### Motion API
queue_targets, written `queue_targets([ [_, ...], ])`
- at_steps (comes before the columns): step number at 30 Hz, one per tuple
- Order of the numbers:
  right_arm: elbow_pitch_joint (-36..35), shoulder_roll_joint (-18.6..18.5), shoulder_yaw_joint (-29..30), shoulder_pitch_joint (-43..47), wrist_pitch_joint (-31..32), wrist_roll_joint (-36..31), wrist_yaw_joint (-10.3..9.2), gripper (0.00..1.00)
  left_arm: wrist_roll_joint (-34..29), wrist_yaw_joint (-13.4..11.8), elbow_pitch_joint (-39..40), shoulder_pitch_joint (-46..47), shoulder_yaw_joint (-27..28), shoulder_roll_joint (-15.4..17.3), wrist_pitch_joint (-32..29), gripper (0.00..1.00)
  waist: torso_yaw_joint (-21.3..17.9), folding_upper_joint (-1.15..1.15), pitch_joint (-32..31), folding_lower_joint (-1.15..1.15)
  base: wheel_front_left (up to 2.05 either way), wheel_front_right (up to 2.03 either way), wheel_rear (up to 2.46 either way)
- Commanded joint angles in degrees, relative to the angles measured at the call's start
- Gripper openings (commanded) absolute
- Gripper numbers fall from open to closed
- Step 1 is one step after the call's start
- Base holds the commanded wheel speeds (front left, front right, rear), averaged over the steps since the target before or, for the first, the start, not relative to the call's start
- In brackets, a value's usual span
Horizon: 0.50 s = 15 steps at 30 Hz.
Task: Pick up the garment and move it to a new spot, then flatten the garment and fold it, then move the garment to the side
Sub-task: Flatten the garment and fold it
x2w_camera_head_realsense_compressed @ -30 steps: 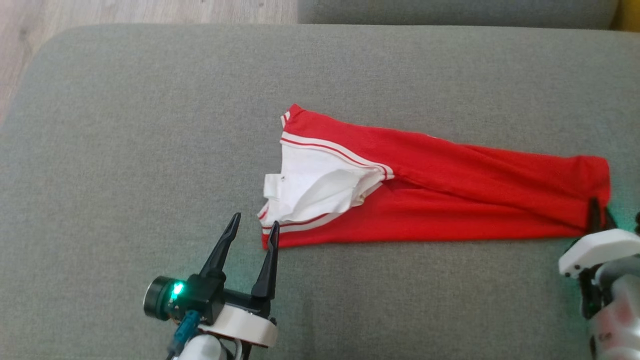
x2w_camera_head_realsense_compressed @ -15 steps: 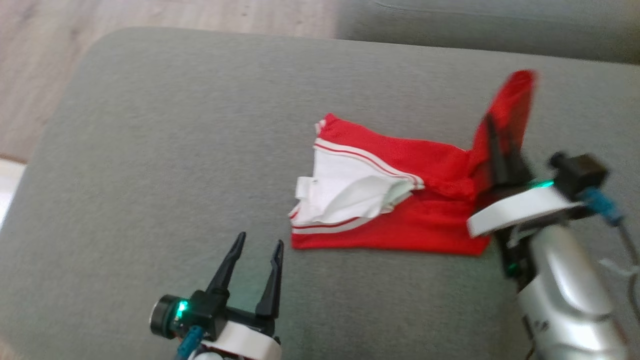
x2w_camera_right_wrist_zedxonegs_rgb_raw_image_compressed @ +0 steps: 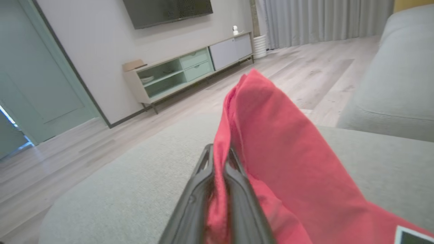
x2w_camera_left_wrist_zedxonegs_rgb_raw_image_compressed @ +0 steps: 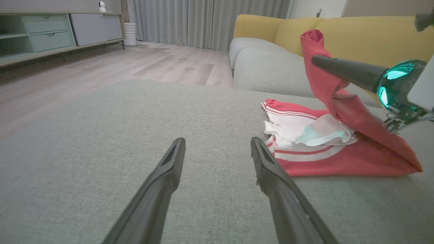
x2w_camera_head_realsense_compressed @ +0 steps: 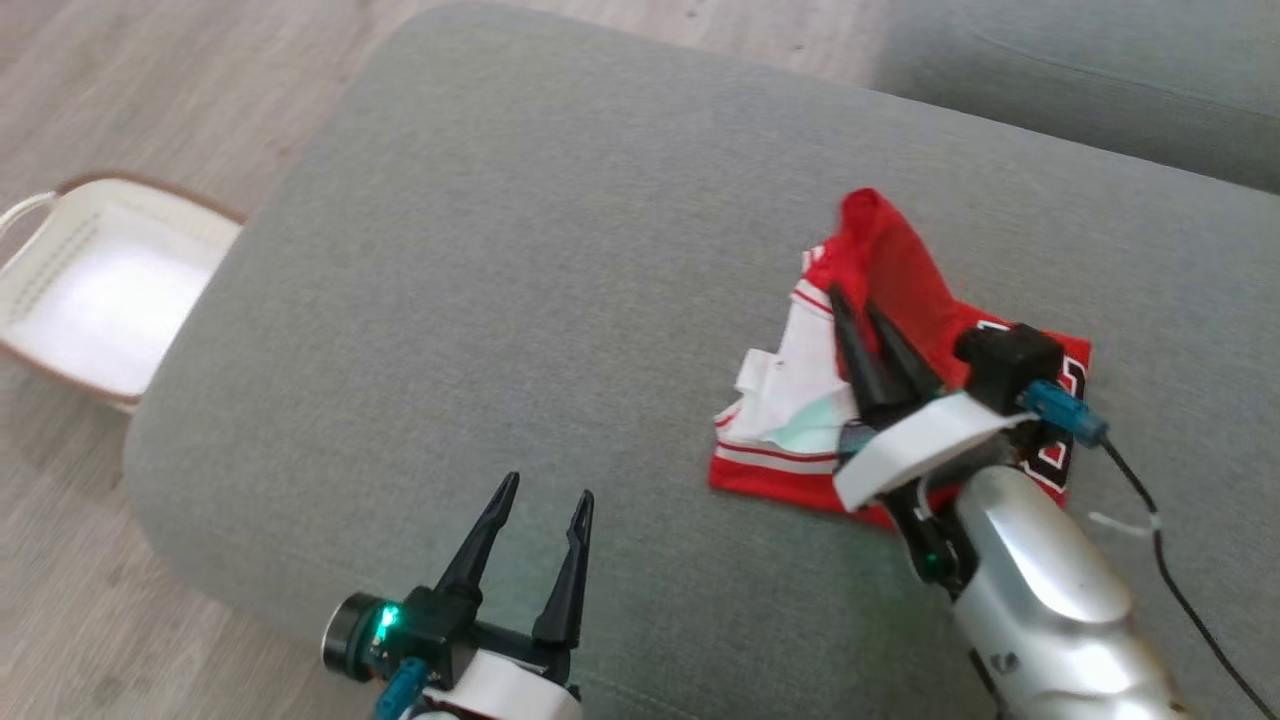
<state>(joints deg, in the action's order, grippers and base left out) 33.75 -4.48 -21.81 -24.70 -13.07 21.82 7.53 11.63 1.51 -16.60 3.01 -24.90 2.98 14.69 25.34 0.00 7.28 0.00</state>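
Observation:
The garment [x2w_camera_head_realsense_compressed: 905, 285], a red jersey with white striped trim, lies on the grey sofa cushion [x2w_camera_head_realsense_compressed: 550, 250]. My right gripper [x2w_camera_head_realsense_compressed: 851, 300] is shut on its red end, holding that end raised and doubled back over the white neck part. In the right wrist view the red cloth [x2w_camera_right_wrist_zedxonegs_rgb_raw_image_compressed: 271, 135] is pinched between the gripper's [x2w_camera_right_wrist_zedxonegs_rgb_raw_image_compressed: 218, 149] shut fingers and drapes to the right. My left gripper [x2w_camera_head_realsense_compressed: 550, 485] hovers open and empty near the cushion's front, left of the garment. The left wrist view shows this gripper [x2w_camera_left_wrist_zedxonegs_rgb_raw_image_compressed: 217, 140] with spread fingers, the garment [x2w_camera_left_wrist_zedxonegs_rgb_raw_image_compressed: 305, 159] to its right, and the right gripper's finger [x2w_camera_left_wrist_zedxonegs_rgb_raw_image_compressed: 342, 69].
A white basket [x2w_camera_head_realsense_compressed: 90, 290] stands on the wooden floor left of the cushion. Another grey cushion [x2w_camera_head_realsense_compressed: 1080, 80] lies beyond at the upper right, with a yellow sofa back [x2w_camera_left_wrist_zedxonegs_rgb_raw_image_compressed: 356, 34] behind. A black cable [x2w_camera_head_realsense_compressed: 1180, 580] trails from my right wrist.
My right gripper has lifted the garment's red end and carried it leftward over the white part, doubling the cloth. The camera has swung, bringing the basket into view. The left gripper stays open.

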Motion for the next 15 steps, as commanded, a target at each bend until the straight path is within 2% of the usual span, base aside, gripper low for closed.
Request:
queue_targets([
  [1,-2.3,1.4,-2.7,-2.8,-1.0,2.0,-0.04,1.00,0.3,-0.5,1.4,0.7,1.9,-0.1,0.3,1.00,0.9,0.00,0.1,0.00,0.00,0.00,0.00],
  [4,-3.2,1.5,-4.5,-3.1,-1.6,3.9,-0.04,1.00,0.2,-0.9,1.3,0.7,3.0,-0.1,0.3,1.00,-0.4,0.00,-0.4,0.00,0.00,0.00,0.00],
  [8,-3.0,1.5,-2.8,-2.5,-1.8,3.5,-0.04,1.00,-0.2,-1.0,1.6,0.8,3.9,-0.1,0.3,1.00,-2.6,0.00,-1.1,0.00,0.00,0.00,0.00],
  [15,-5.0,1.0,12.6,3.2,-1.9,-6.2,-0.04,1.00,-2.0,-1.1,1.5,2.0,6.5,-0.1,0.3,1.00,-8.9,0.00,-2.7,0.00,0.00,0.00,0.00],
])
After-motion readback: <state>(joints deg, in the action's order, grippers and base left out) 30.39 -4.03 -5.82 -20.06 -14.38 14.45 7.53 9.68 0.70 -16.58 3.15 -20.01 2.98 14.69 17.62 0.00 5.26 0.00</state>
